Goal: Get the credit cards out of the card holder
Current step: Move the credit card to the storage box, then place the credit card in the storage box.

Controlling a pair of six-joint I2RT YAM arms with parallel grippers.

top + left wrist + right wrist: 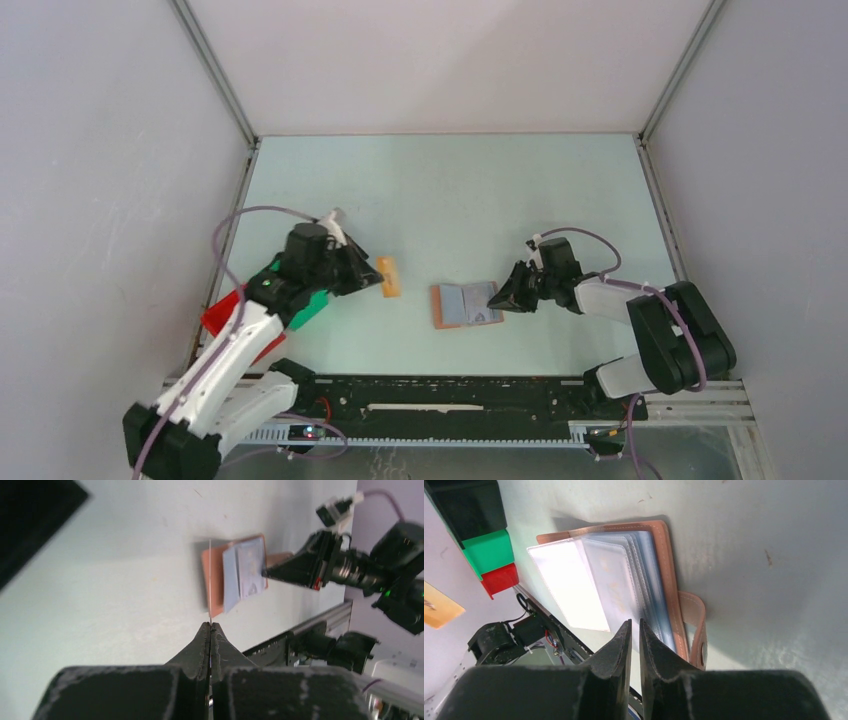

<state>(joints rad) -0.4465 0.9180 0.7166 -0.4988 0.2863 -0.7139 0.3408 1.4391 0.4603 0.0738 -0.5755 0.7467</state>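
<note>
On the desk (pixel 420 190) the card holder (pixel 465 304) lies open, centre. Your left fingers (pixel 200 645) pinch one orange card (pixel 388 277), already out. Your right fingers (pixel 619 645), nearly together, touch the sleeves (pixel 624 580); grip unclear. Other cards seemingly remain.

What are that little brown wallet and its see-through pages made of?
The holder looks like tan leather or an imitation, matte, with stitched edges. Its sleeves look like clear glossy plastic: they glare and show through.

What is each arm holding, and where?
Left gripper: jaws pinch an orange card by one edge. Right gripper: jaws on the card holder; grip cannot be told.
</note>
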